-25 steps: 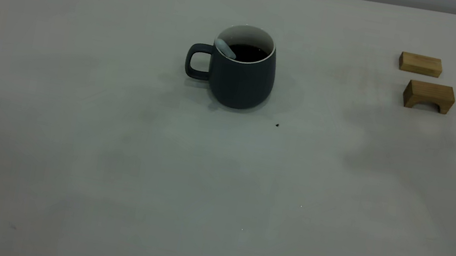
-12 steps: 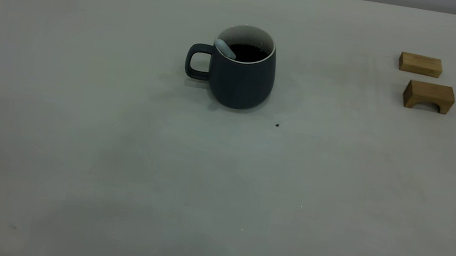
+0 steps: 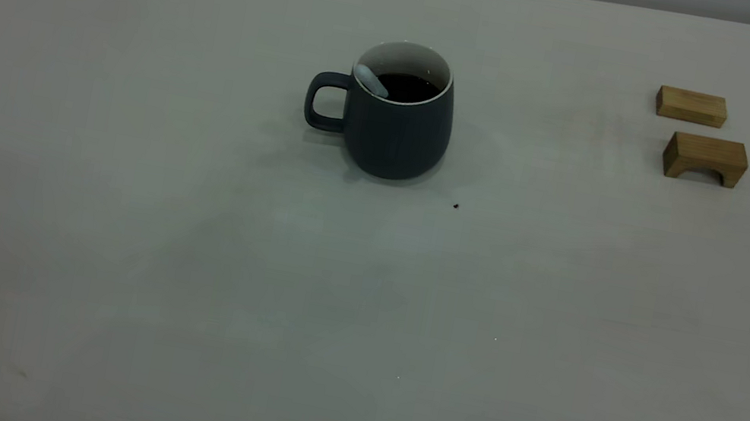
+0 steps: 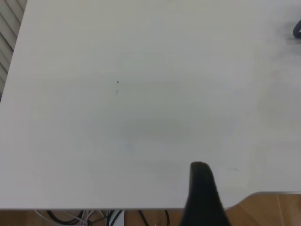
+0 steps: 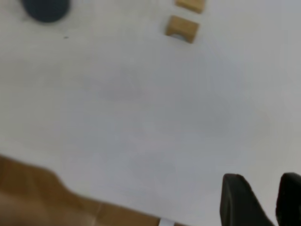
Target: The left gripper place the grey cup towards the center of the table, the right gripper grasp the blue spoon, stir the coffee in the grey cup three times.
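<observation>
The grey cup [image 3: 389,128] stands upright near the middle of the table [image 3: 354,330], its handle toward the left arm's side. Dark coffee [image 3: 412,87] fills it. The blue spoon [image 3: 370,79] leans on the rim by the handle, its bowl sunk in the coffee. No arm shows in the exterior view. My right gripper [image 5: 263,188] hangs partly closed and empty over the table's near edge, far from the cup [image 5: 45,9]. Only part of my left gripper [image 4: 202,193] shows, also at a table edge, with a sliver of the cup [image 4: 297,30] far off.
Two tan wooden blocks lie at the far right: a flat one [image 3: 691,106] and an arched one [image 3: 705,158]. A tiny dark speck [image 3: 455,205] sits just in front of the cup. Cables [image 4: 94,217] hang below the table edge.
The dark shadows over the right side of the table have faded away. Cup, spoon and blocks have not moved.
</observation>
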You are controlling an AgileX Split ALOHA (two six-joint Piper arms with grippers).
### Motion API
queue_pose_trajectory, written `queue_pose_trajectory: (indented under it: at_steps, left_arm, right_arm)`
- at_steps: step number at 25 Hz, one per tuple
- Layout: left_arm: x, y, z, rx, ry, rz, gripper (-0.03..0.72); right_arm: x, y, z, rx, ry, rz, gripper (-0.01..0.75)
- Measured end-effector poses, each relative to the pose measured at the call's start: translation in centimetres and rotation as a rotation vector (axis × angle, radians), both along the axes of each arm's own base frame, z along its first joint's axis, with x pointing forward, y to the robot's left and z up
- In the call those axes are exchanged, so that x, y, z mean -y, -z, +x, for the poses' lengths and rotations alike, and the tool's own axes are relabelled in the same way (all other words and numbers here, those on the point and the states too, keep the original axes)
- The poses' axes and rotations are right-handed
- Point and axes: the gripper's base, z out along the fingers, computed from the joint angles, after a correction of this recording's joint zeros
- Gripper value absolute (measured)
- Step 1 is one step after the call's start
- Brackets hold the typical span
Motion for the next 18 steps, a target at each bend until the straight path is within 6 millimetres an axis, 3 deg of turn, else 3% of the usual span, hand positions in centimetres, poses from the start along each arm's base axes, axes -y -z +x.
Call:
queue_pose_trajectory:
  at_steps: [6, 18]
  left_arm:
    - [0.0, 0.0, 0.0, 0.0, 0.0, 0.0, 0.591]
    - [0.0, 0.0, 0.0, 0.0, 0.0, 0.0, 0.591]
  right_arm:
    - [0.2, 2.9, -0.8, 0.064, 0.093, 0.022, 0.237]
    - [-0.1, 3.0, -1.3, 0.099, 0.141, 0.129, 0.237]
